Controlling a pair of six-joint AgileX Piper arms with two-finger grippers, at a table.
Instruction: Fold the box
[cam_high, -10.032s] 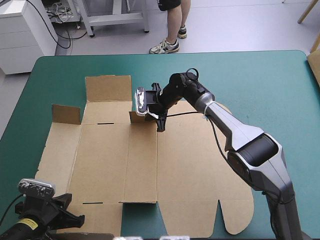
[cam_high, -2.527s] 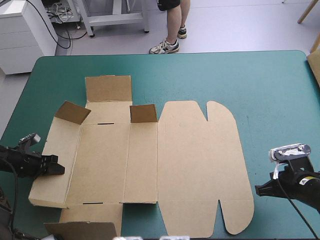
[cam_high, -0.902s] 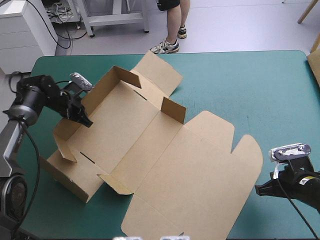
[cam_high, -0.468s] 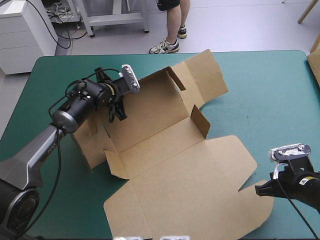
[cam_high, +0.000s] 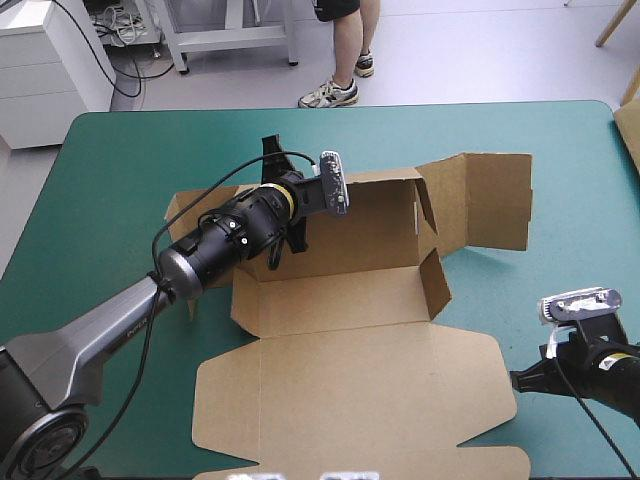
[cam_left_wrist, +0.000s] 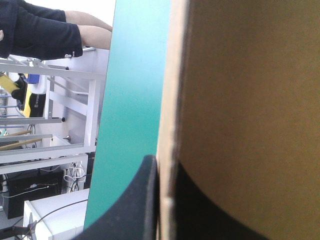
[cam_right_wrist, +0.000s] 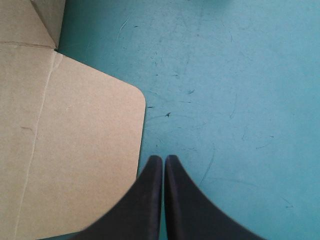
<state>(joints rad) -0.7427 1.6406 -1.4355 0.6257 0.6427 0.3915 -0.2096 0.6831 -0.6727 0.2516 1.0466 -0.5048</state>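
The brown box (cam_high: 340, 300) lies mid-table with its back wall and side walls raised. Its lid (cam_high: 360, 400) lies flat toward the front edge, and a flap (cam_high: 490, 200) stretches out to the right. My left gripper (cam_high: 288, 205) reaches in from the left and is shut on the top of the back wall. In the left wrist view the board (cam_left_wrist: 250, 100) stands edge-on between the black fingers of my left gripper (cam_left_wrist: 165, 162). My right gripper (cam_high: 520, 380) rests shut low over the cover, just off the lid's rounded corner (cam_right_wrist: 75, 150). Nothing is between the right gripper's (cam_right_wrist: 163, 160) fingers.
The teal-green cover (cam_high: 560, 140) shows bare on the far side and right of the box. The lid's front edge comes close to the table's front edge. A pale object (cam_high: 630, 125) sits at the table's right edge.
My left gripper has swung the box round on the table and moved right along its raised wall; the lid now points toward the front. The right arm has stayed put lately.
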